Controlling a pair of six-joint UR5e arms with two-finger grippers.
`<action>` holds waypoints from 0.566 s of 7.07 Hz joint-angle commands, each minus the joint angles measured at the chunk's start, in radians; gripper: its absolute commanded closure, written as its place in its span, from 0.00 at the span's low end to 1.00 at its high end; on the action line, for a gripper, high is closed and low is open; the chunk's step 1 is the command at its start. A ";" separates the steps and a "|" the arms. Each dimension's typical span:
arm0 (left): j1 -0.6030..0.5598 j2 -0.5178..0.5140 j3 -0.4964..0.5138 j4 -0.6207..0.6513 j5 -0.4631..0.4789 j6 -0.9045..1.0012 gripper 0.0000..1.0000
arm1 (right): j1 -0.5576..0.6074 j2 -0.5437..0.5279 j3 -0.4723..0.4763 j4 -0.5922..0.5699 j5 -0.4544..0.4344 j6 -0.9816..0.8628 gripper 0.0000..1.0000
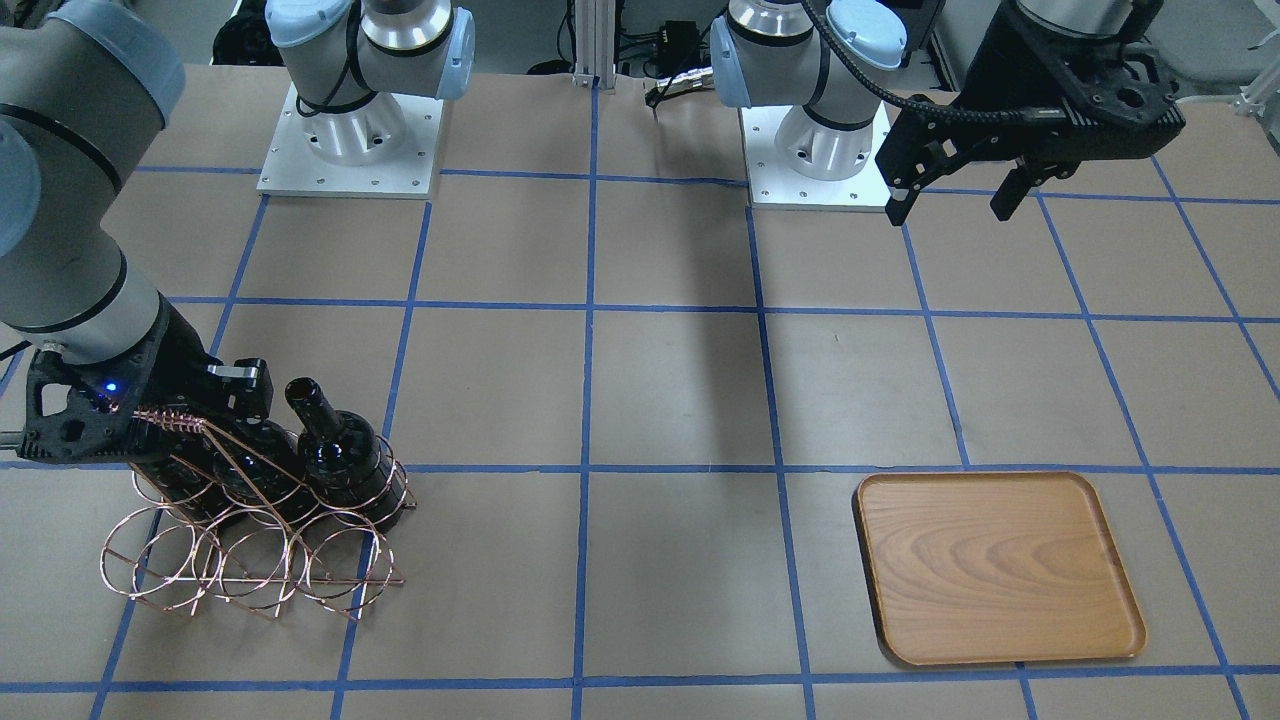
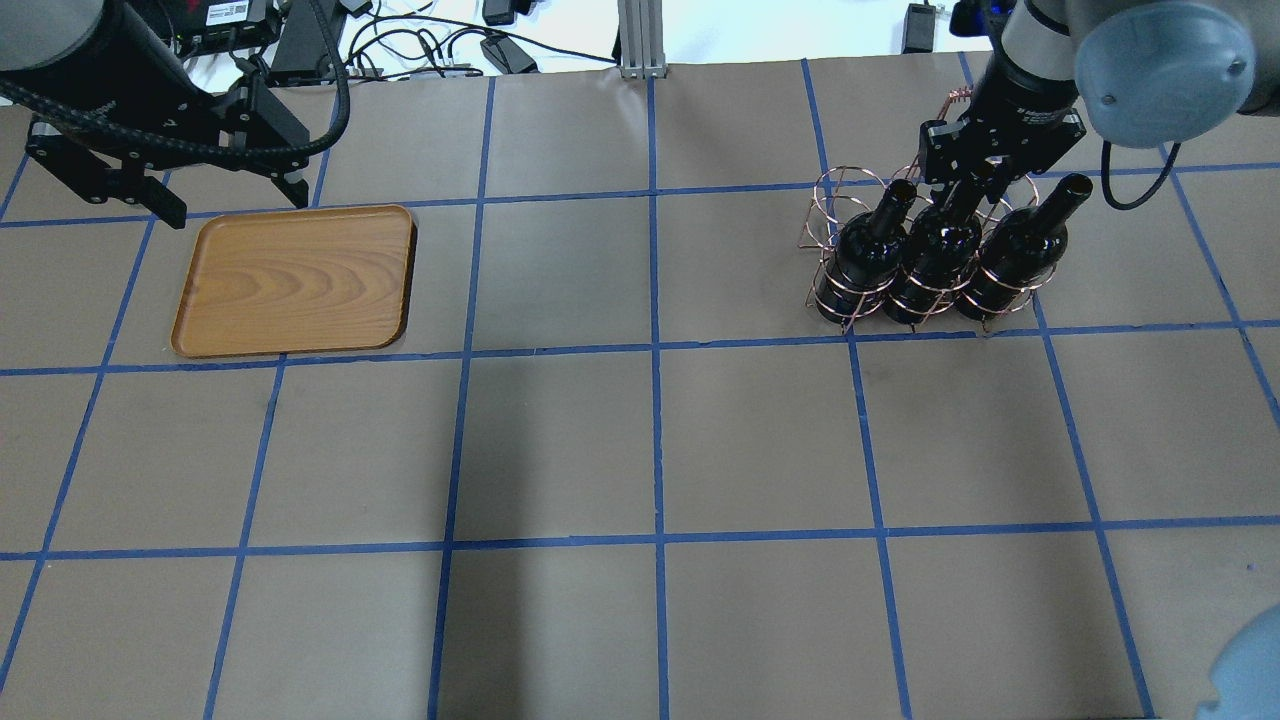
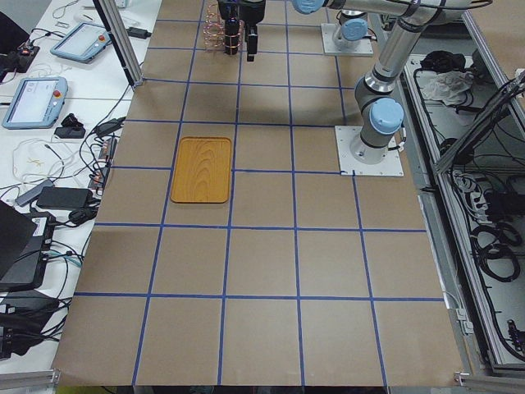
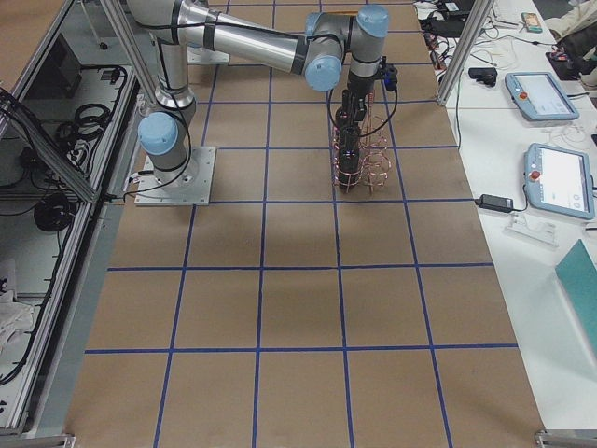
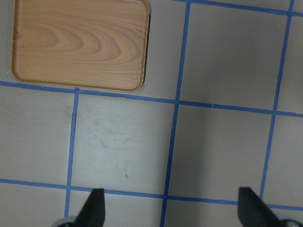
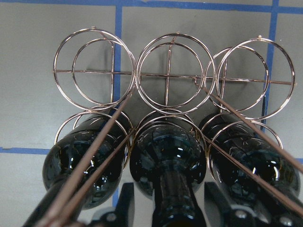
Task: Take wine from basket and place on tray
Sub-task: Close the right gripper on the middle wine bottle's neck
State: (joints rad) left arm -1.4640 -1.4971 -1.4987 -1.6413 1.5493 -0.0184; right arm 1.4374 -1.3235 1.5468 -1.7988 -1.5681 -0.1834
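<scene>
Three near-black wine bottles stand upright, side by side, in the lower loops of the copper wire basket (image 2: 838, 196), necks up. My right gripper (image 2: 962, 188) is closing, with its fingers on either side of the middle bottle's (image 2: 935, 262) neck. In the right wrist view the fingers (image 6: 125, 204) stand a little apart from that neck (image 6: 170, 198). The other bottles (image 2: 868, 262) (image 2: 1010, 262) are free. The wooden tray (image 2: 295, 280) lies empty at the far left. My left gripper (image 2: 236, 205) hangs open and empty above the table by the tray's far edge.
The table is brown paper with a blue tape grid. The basket's upper loops (image 6: 170, 71) hold nothing. The arm bases (image 1: 350, 140) (image 1: 815, 150) stand at the robot's side. Cables and a metal post (image 2: 640, 40) lie beyond the far edge.
</scene>
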 commanded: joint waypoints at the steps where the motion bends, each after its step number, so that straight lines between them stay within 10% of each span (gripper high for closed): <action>1: 0.001 0.000 0.000 0.000 0.000 0.000 0.00 | 0.000 0.000 0.001 0.004 -0.007 -0.002 0.45; 4: 0.001 0.000 0.000 0.000 0.002 0.000 0.00 | 0.000 -0.002 0.001 0.006 -0.010 -0.013 0.75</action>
State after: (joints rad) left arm -1.4634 -1.4972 -1.4987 -1.6414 1.5504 -0.0184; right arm 1.4374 -1.3244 1.5474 -1.7947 -1.5751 -0.1918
